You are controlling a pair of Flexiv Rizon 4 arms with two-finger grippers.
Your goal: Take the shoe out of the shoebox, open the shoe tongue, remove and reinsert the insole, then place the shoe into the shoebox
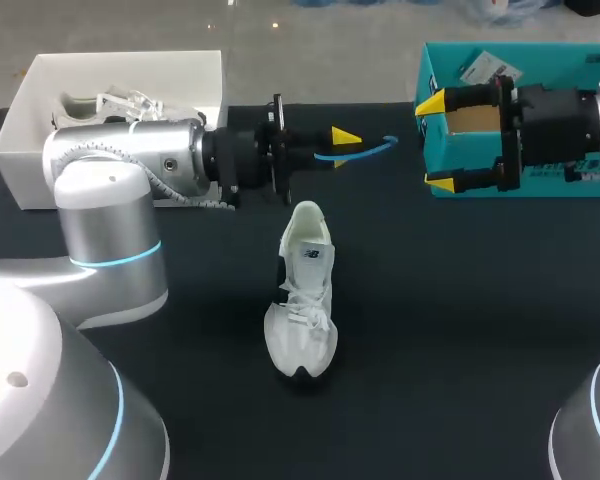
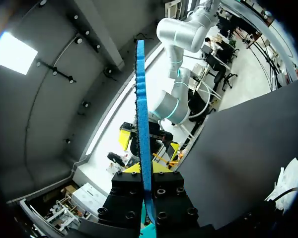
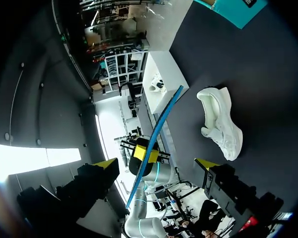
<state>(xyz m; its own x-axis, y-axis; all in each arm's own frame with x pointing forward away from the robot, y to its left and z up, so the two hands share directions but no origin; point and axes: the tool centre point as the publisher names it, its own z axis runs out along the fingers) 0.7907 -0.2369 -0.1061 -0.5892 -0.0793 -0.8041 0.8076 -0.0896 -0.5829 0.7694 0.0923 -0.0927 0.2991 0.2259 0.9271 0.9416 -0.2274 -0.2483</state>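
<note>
— Jaws?
— Left jaws clamped on the blue insole (image 2: 142, 114), edge-on in left wrist view. Right jaws spread wide, empty, by the teal shoebox (image 1: 560, 65).
— Shoe?
— White sneaker (image 1: 305, 290) central on the desk (image 1: 480, 350), logo on its tongue; shoebox label too small to read. Left wrist view catches only the sneaker's edge.

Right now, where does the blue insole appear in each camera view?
Head view: insole in the left gripper, beyond the white shoe.
Left wrist view: edge-on, clamped in its own gripper.
Right wrist view: ahead of the open right gripper, beside the shoe.
Shared landmark: the white shoe.
</note>
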